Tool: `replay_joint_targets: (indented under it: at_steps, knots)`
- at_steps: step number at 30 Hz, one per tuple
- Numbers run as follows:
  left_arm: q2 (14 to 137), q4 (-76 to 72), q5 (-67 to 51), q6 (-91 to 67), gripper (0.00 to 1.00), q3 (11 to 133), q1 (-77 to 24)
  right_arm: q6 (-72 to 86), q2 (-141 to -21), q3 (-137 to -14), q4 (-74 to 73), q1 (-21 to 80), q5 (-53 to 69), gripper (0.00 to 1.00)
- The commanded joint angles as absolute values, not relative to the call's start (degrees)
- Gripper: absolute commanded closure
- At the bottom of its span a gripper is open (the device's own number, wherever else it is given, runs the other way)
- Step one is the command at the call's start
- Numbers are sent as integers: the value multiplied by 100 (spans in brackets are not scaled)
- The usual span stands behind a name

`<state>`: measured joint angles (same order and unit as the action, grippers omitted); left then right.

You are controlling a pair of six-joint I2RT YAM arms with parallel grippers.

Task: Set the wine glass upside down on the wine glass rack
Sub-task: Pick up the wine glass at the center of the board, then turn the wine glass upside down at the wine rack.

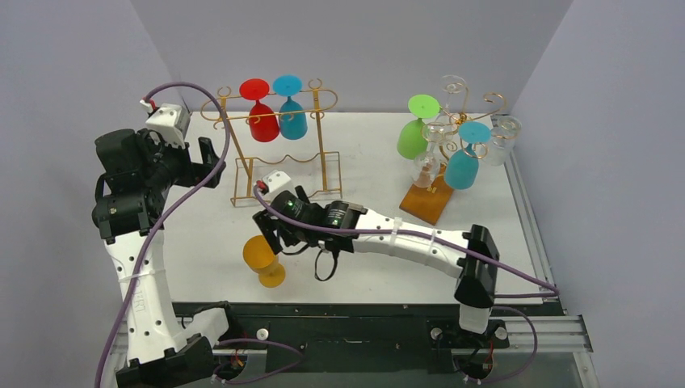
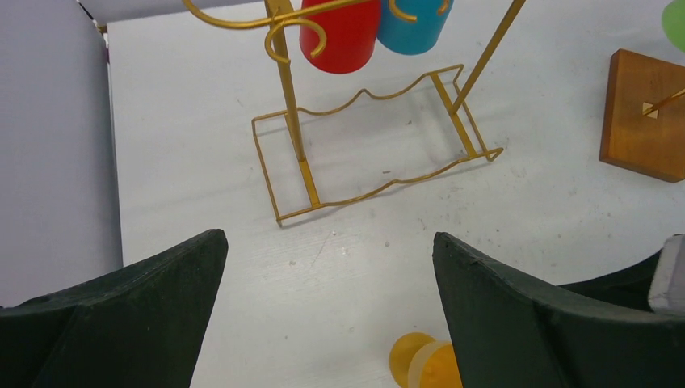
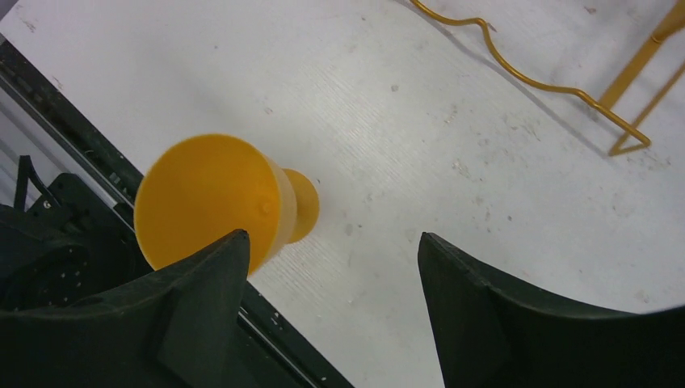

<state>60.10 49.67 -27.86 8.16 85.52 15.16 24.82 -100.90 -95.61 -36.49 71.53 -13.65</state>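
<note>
Orange, not yet racked: found the wine glass [image 1: 260, 253] at lower centre-left of the top view, on the surface [image 1: 210, 242] near its front edge. Judged the task barely begun, with grasping, inverting and hanging left. Saw the right pincer [image 3: 331, 236] parted wide beside the bowl, gripping nothing. Saw the left pincer [image 2: 329, 236] spread and empty. Noted the gold rack [image 1: 321, 158] beyond, upper centre-left.

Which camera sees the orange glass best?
The right wrist camera: the orange glass is big and close, bowl and foot showing. The top camera shows it whole but small. The left wrist camera catches only a bit at its bottom edge.
</note>
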Motion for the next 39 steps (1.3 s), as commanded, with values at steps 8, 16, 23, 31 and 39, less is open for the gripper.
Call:
replay_joint_targets:
  at_steps: [8,16,23,31,39]
  knots:
    - [5917,5082,-2367,1219,2,8241,1569,2303,-11099,-10785,-3682,7117,-341,33]
    - [5915,5082,-2424,1213,1,8251,1565,2242,-11230,-10558,-3889,7066,-245,46]
    - [5853,5176,-2404,1236,0,8293,1567,2247,-11449,-10420,-3747,6970,-122,76]
    - [5945,5343,-2779,1096,0,8536,1565,2286,-10247,-9916,-3373,6495,-584,100]
    - [6029,5926,-4206,1241,11,8778,1544,2007,-8299,-8987,-1941,5984,-1716,100]
